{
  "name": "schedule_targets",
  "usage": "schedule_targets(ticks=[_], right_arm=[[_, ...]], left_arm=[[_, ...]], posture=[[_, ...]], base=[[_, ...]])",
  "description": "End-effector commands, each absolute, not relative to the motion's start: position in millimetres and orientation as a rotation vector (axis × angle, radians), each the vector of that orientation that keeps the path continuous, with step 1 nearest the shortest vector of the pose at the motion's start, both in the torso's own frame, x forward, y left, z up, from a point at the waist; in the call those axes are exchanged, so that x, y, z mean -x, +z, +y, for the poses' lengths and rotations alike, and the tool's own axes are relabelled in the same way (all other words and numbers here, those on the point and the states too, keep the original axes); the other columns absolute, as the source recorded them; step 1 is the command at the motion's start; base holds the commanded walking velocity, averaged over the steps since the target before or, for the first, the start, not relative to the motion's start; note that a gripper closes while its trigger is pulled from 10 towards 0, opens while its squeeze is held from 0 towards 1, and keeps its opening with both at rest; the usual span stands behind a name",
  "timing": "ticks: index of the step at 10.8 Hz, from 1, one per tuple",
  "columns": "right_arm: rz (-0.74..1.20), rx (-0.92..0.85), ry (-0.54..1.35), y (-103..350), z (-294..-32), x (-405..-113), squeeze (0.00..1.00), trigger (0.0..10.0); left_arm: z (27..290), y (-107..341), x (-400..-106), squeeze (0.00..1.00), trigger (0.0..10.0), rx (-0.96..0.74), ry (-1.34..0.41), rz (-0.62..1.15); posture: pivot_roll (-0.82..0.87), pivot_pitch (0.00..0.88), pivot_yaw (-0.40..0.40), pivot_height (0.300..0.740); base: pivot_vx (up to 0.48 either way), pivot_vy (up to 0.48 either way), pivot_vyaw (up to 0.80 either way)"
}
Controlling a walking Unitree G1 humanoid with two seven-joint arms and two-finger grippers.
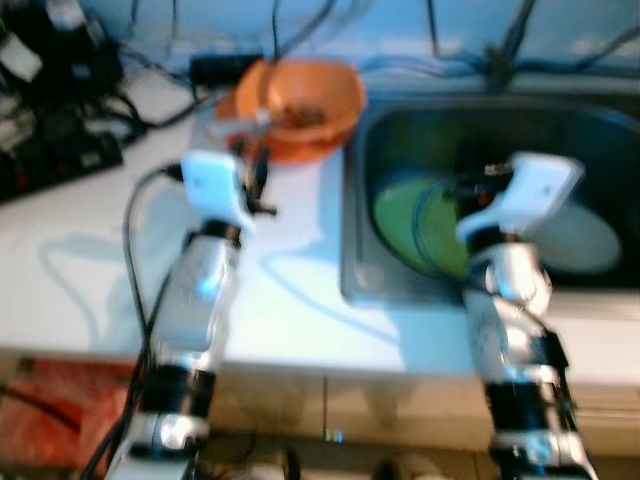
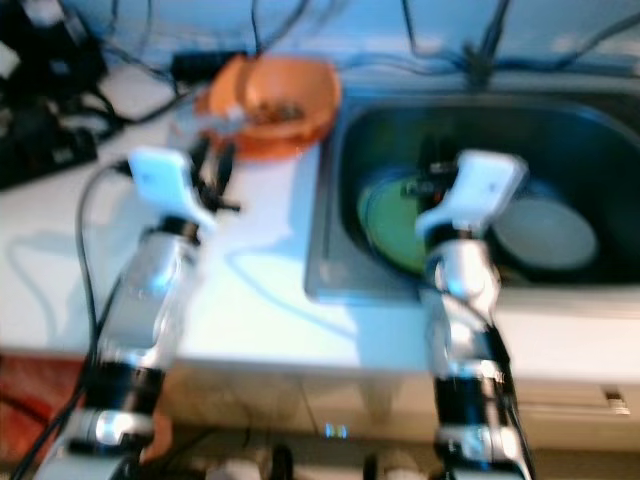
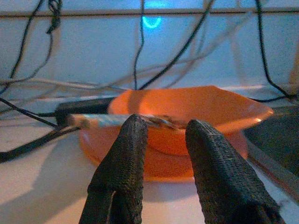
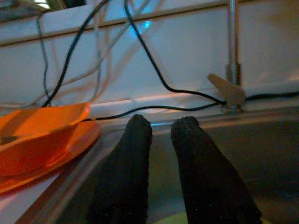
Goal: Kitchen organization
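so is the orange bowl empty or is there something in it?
Not empty. The orange bowl sits upright on the counter left of the sink, with dark bits inside and a utensil resting across its rim.

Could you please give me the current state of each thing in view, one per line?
Orange bowl: upright on the counter, food scraps and a utensil inside.
Green plate: lying in the sink.
White plate: lying in the sink.
Left tool: slightly open, empty, facing the bowl.
Right tool: slightly open, empty, over the sink.

I see open counter [image 1: 290, 290] near my left gripper [image 3: 161, 135], but the orange bowl [image 1: 300, 105] and tangled cables [image 1: 80, 110] block the far side, with plates [image 1: 420, 225] crowding the sink [image 1: 600, 130].
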State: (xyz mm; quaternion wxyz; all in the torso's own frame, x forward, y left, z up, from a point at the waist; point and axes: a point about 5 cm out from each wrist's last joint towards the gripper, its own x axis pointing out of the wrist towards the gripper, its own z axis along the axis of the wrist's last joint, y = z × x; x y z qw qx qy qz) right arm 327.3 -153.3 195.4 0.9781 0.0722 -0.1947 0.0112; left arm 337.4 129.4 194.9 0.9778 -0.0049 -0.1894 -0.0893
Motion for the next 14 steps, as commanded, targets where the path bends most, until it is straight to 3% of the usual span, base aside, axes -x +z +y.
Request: schedule_targets(ticks=[1, 8, 14], right_arm=[[-0.360, -0.137, -0.015, 187.4, -163.6, -327.6, 0.00, 10.0], [-0.414, -0.113, -0.019, 205.5, -169.2, -328.9, 0.00, 10.0], [-0.497, -0.064, 0.020, 241.2, -166.0, -329.7, 0.00, 10.0]], left_arm=[[118.9, 194.5, -336.4, 0.00, 10.0, 0.002, -0.213, -0.379], [112.8, 199.4, -335.6, 0.00, 10.0, -0.038, -0.285, -0.351], [119.5, 256.9, -361.9, 0.00, 10.0, -0.002, -0.313, -0.264]], posture=[[0.08, 0.185, 0.069, 0.740], [0.07, 0.164, 0.070, 0.740], [0.08, 0.151, 0.076, 0.740]], base=[[0.341, 0.000, 0.00], [0.000, 0.000, 0.00], [0.000, 0.000, 0.00]])
